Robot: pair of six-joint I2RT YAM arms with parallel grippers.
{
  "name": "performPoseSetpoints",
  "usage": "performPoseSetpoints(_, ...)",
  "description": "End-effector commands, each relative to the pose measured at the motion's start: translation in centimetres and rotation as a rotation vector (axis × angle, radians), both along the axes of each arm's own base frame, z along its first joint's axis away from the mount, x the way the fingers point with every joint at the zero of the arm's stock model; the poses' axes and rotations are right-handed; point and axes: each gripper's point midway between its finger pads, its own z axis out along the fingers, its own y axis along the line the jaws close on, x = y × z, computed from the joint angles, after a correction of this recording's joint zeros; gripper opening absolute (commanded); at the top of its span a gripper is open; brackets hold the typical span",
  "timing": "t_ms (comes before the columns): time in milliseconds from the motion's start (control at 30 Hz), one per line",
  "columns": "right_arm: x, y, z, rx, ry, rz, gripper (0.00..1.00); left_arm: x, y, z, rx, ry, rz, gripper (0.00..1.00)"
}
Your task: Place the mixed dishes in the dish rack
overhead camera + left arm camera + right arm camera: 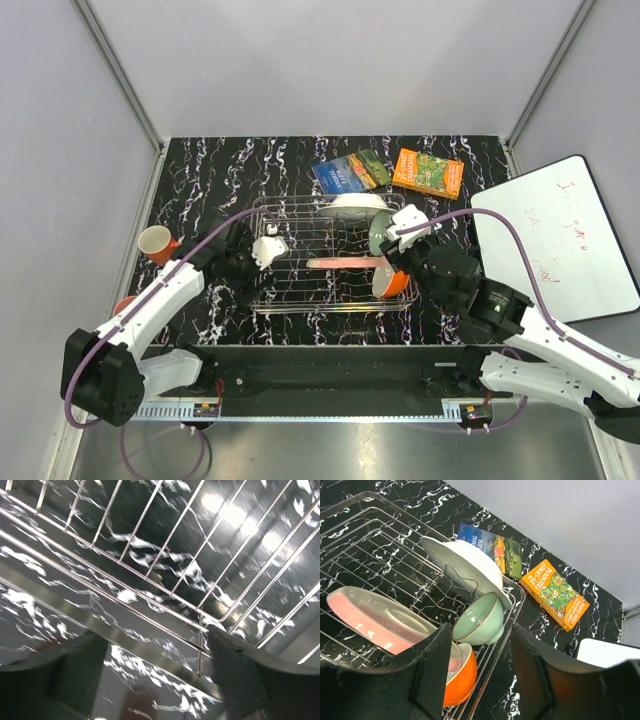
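Both arms are reaching over the dish rack (330, 308), both open and empty: the left claw (155, 665) over its left rim, the right claw (481, 637) just above the racked orange bowl (462, 680). The small orange cup (153, 242) is lying well left on the tabletop (200, 170).

Top cam overhead; wrist cams close on rack (300, 285).

You have bright, even light from overhead in the top view, with soft, short shadows on the glossy black white-veined marble table (200, 170). In your left wrist view that table throws back white blotches of glare at the far right. The silver wire-grid rack (172, 535) is smeared by blur, and the dark jaws are out of focus. Your right wrist view is sharp beyond its blurred, shadowed jaws.
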Motion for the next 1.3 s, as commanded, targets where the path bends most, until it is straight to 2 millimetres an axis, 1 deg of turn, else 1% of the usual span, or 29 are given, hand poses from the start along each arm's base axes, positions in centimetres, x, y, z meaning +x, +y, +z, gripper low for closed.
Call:
performPoseSetpoints(0,0.0,0.5,-0.1,0.022,0.009,0.001,0.59,-3.3,2.2,-0.1,0.108,0.156,0.055,0.99)
performPoseSetpoints(33,0.0,0.6,-0.2,0.018,0.016,0.001,0.61,-2.0,1.9,1.5,0.091,0.095,0.075,0.99)
performPoseSetpoints(67,0.0,0.6,-0.2,0.020,0.021,-0.001,0.61,-1.3,2.0,2.2,0.092,0.070,0.099,0.99)
performPoseSetpoints(100,0.1,0.7,-0.4,0.013,0.026,-0.002,0.62,-0.5,2.5,3.0,0.111,0.027,0.128,0.99)
performPoseSetpoints(133,0.1,0.8,-0.5,0.007,0.033,-0.001,0.63,0.6,2.6,4.5,0.104,-0.026,0.153,0.99)
performPoseSetpoints(233,0.2,1.1,-0.7,0.009,0.044,-0.002,0.66,2.4,4.0,7.0,0.105,-0.116,0.237,0.99)
performPoseSetpoints(333,0.3,1.3,-0.9,0.015,0.050,-0.002,0.69,3.4,6.1,8.3,0.122,-0.164,0.321,0.99)
performPoseSetpoints(367,0.3,1.4,-0.9,0.023,0.053,-0.002,0.72,3.6,6.8,8.5,0.122,-0.168,0.343,0.99)
performPoseSetpoints(400,0.4,1.4,-1.0,0.027,0.058,-0.013,0.73,3.8,8.5,8.8,0.122,-0.170,0.404,0.99)
performPoseSetpoints(467,0.5,1.0,-0.6,0.038,0.066,-0.046,0.74,4.2,10.9,9.5,0.129,-0.190,0.465,0.99)
performPoseSetpoints(500,0.6,0.8,-0.3,0.040,0.071,-0.061,0.75,4.4,13.0,9.6,0.109,-0.180,0.534,0.99)
performPoseSetpoints(567,0.6,0.4,0.1,0.052,0.071,-0.082,0.76,4.4,15.1,9.2,0.117,-0.167,0.565,0.99)
performPoseSetpoints(600,0.6,0.4,0.3,0.053,0.071,-0.080,0.77,4.4,17.3,8.8,0.121,-0.148,0.632,0.99)
performPoseSetpoints(667,0.6,0.4,0.7,0.060,0.064,-0.080,0.77,4.5,18.5,8.3,0.109,-0.129,0.661,0.99)
performPoseSetpoints(700,0.5,0.3,0.8,0.062,0.062,-0.081,0.76,4.8,19.6,8.0,0.112,-0.118,0.695,0.98)
performPoseSetpoints(733,0.6,0.2,1.0,0.063,0.059,-0.087,0.75,4.9,20.0,7.7,0.112,-0.110,0.706,0.93)
performPoseSetpoints(800,0.6,-0.1,0.9,0.062,0.056,-0.097,0.74,5.5,20.3,7.2,0.111,-0.106,0.719,0.91)
performPoseSetpoints(867,0.5,-0.3,0.9,0.070,0.059,-0.102,0.72,5.9,20.4,6.8,0.109,-0.108,0.719,0.91)
performPoseSetpoints(967,0.2,-0.5,0.4,0.085,0.072,-0.103,0.69,7.0,21.1,6.1,0.124,-0.110,0.730,0.90)
performPoseSetpoints(1067,-0.1,-0.8,0.2,0.100,0.081,-0.106,0.67,7.6,21.5,4.5,0.135,-0.076,0.724,0.89)
performPoseSetpoints(1133,-0.1,-0.8,0.1,0.106,0.086,-0.108,0.66,7.8,21.6,4.0,0.139,-0.068,0.721,0.86)
performPoseSetpoints(1167,-0.1,-0.8,0.0,0.105,0.089,-0.108,0.65,7.9,21.7,3.3,0.142,-0.052,0.720,0.82)
performPoseSetpoints(1233,-0.1,-0.7,0.1,0.112,0.092,-0.108,0.64,8.1,21.8,2.5,0.146,-0.032,0.716,0.79)
performPoseSetpoints(1267,-0.1,-0.6,0.0,0.109,0.095,-0.109,0.64,8.2,21.8,1.9,0.149,-0.018,0.713,0.75)
